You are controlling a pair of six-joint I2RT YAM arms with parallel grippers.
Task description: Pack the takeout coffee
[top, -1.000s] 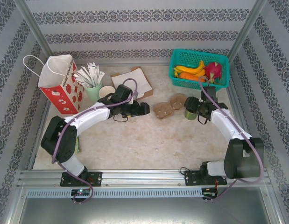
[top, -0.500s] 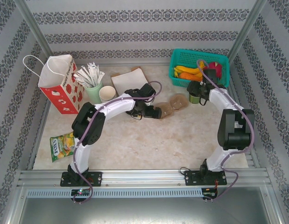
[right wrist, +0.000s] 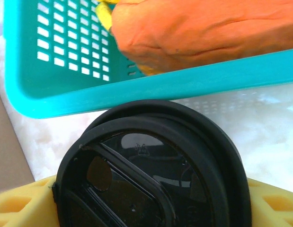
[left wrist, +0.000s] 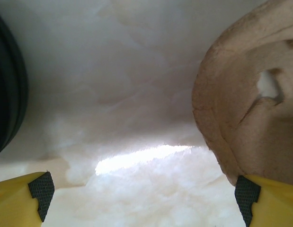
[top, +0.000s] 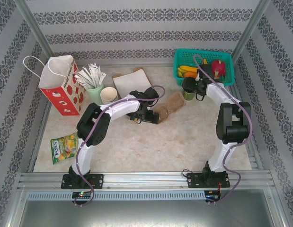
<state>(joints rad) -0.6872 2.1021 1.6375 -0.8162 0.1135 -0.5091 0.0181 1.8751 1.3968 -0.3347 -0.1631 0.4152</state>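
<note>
Top view: the right hand (top: 190, 90) was clenched on the takeout coffee (top: 188, 91), holding it just beside the near left corner of the teal basket (top: 184, 59) at the far right of the table (top: 151, 146). Whether the cup's base rested on the table could not be determined.

Right wrist view: this view supplied the grip detail. The coffee's black lid (right wrist: 151, 165) sat between the two yellow fingers (right wrist: 23, 203) of the right hand (right wrist: 151, 201), one at each side of the rim. The basket wall (right wrist: 66, 90) stood directly behind the lid, with an orange item (right wrist: 208, 33) inside it.

Top view: the left hand (top: 155, 116) lay at the near left end of the brown pulp cup carrier (top: 171, 104), mid-table and well apart from the coffee.

Left wrist view: this view supplied the jaw state. The left hand (left wrist: 144, 194) was released, with its black pads (left wrist: 42, 189) spread wide over bare table (left wrist: 137, 71). The carrier (left wrist: 241, 94) met the pad on the right side of the view
</note>
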